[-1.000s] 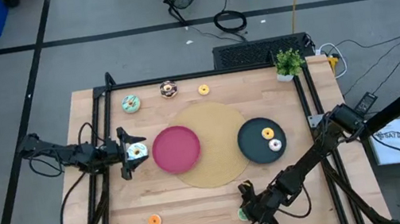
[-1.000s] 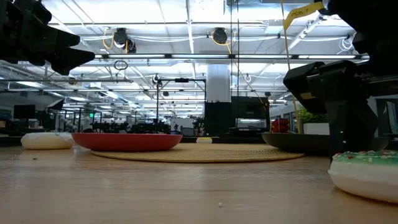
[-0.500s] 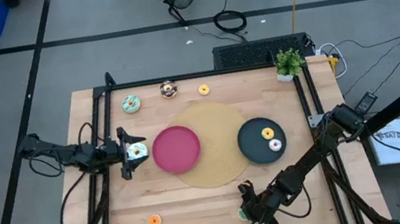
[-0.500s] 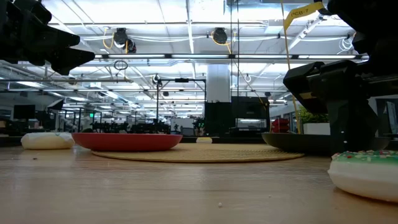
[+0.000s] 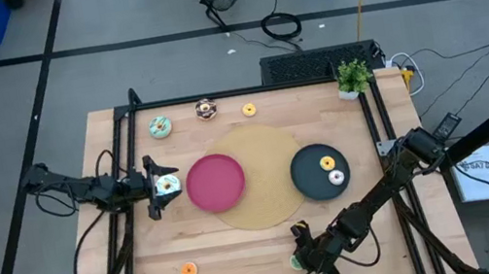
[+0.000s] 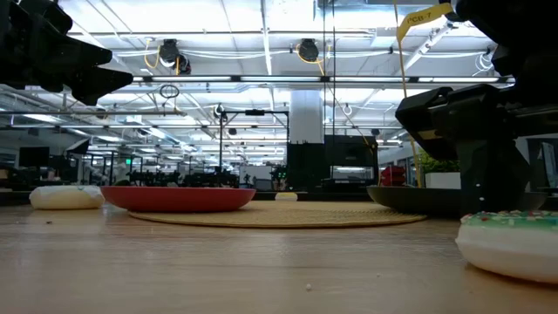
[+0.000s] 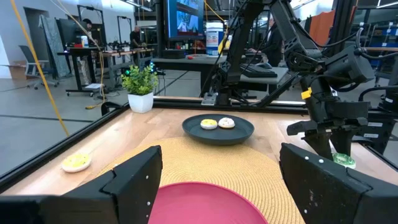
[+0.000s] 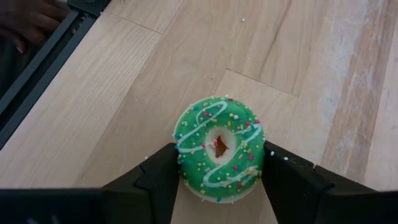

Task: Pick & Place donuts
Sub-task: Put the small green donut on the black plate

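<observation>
At the bottom centre of the high view, the right gripper is down at the tabletop with the green donut between its jaws. In the right wrist view the two dark fingers flank the ring on either side, close against its edge; whether they press it or only bracket it cannot be told for sure, but they sit at about the donut's own width. The ring lies flat, hole up, centred in the gap, so the coming move looks like a squeeze and a straight lift, with no sideways correction needed.

The black plate, right of centre, already carries two donuts and is the nearer plate to this arm; the pink plate lies bare at the middle.

The left gripper is at the left of the frame, just beside the pink plate, with a white-and-teal donut between its wide-spread jaws; whether it grips that donut is unclear.

Loose donuts remain along the top edge: teal, brown, yellow. An orange one sits at lower left.
</observation>
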Robot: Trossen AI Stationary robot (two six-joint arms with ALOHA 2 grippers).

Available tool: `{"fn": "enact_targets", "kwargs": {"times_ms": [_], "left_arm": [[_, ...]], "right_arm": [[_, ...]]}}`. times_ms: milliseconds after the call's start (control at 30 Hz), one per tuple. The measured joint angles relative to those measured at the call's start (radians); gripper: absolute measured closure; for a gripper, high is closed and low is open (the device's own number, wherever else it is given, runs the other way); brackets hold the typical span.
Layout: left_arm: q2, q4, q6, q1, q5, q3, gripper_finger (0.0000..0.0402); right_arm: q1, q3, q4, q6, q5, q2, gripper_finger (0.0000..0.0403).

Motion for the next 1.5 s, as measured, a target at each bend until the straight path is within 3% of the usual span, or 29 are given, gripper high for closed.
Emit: {"fn": "enact_targets", "kwargs": {"times_ms": [1133, 1500], "left_arm": [[0.000, 0.000, 0.000, 0.000, 0.000, 0.000, 0.0082], [0.000, 0.000, 0.000, 0.000, 0.000, 0.000, 0.0082]], "right_arm": [[0.000, 0.000, 0.006, -0.001, 0.000, -0.002, 0.0206], [-0.001, 0.001, -0.041, -0.001, 0.000, -0.093, 0.0206]]}}
